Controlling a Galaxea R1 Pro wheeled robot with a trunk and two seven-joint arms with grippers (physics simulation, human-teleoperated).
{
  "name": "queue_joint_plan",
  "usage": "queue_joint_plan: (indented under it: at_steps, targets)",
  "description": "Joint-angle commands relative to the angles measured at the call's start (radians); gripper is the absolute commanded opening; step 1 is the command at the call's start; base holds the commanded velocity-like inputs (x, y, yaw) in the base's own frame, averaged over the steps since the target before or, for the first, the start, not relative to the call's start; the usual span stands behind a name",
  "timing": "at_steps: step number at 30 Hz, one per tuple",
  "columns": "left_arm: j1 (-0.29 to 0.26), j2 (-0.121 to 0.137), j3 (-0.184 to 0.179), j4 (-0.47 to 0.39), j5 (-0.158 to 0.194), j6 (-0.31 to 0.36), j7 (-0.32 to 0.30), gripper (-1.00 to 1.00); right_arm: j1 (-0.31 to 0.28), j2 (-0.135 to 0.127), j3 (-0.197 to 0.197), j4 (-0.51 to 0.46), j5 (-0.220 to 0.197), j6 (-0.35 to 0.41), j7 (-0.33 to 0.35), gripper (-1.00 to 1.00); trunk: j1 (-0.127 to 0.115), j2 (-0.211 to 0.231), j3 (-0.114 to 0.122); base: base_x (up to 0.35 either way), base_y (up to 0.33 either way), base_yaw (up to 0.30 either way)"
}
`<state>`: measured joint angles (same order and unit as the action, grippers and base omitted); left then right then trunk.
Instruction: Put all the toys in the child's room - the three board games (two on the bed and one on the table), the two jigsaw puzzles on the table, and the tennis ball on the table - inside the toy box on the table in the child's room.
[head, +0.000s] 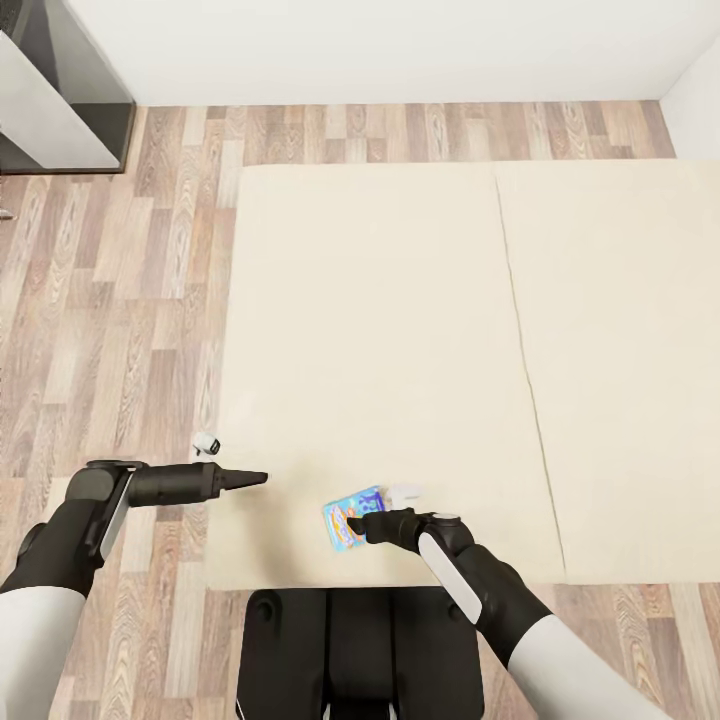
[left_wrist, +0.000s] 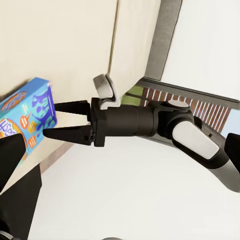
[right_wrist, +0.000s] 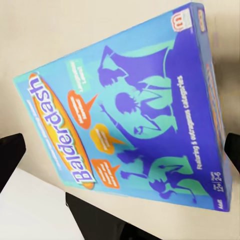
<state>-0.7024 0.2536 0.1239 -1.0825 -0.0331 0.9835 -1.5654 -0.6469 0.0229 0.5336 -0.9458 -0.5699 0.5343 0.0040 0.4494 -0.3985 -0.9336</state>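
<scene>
The right gripper (head: 352, 524) — fingers spread — straddles the edge of the small blue board game (head: 348, 516) lying on the bed (head: 400, 330). The left gripper (head: 258, 480) hovers nearby, open.

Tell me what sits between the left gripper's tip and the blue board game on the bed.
Nothing: in the head view, only bare beige mattress separates the left gripper from the blue board game.

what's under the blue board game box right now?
The blue board game lies flat on the beige mattress near its front edge. The right gripper is at the box, fingers straddling it. The box hides the mattress patch beneath it, so anything tucked under can't be seen.
</scene>
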Motion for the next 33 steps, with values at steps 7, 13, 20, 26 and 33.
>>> queue_joint_plan:
  at_steps: [7, 13, 20, 26, 33]
  targets:
    - [0.0, 0.001, 0.0, 0.0, -0.004, 0.011, -0.005, 1.0, 0.0, 0.0, 0.0, -0.001, -0.002, 0.004, 0.001, 1.0, 0.001, -0.002, -0.001, 0.0, 0.165, 0.0]
    - [0.0, 0.0, 0.0, 0.0, -0.004, 0.011, -0.005, 1.0, 0.0, 0.0, 0.0, -0.001, -0.002, 0.004, 0.001, 1.0, 0.001, -0.002, -0.001, 0.0, 0.165, 0.0]
    - [0.0, 0.0, 0.0, 0.0, -0.004, 0.011, -0.005, 1.0, 0.0, 0.0, 0.0, -0.001, -0.002, 0.004, 0.001, 1.0, 0.001, -0.002, -0.001, 0.0, 0.165, 0.0]
    - [0.0, 0.0, 0.0, 0.0, -0.004, 0.011, -0.005, 1.0, 0.0, 0.0, 0.0, -0.001, -0.002, 0.004, 0.001, 1.0, 0.001, -0.002, -0.001, 0.0, 0.165, 0.0]
    - [0.0, 0.0, 0.0, 0.0, -0.004, 0.011, -0.005, 1.0, 0.0, 0.0, 0.0, -0.001, -0.002, 0.004, 0.001, 1.0, 0.001, -0.002, -0.001, 0.0, 0.165, 0.0]
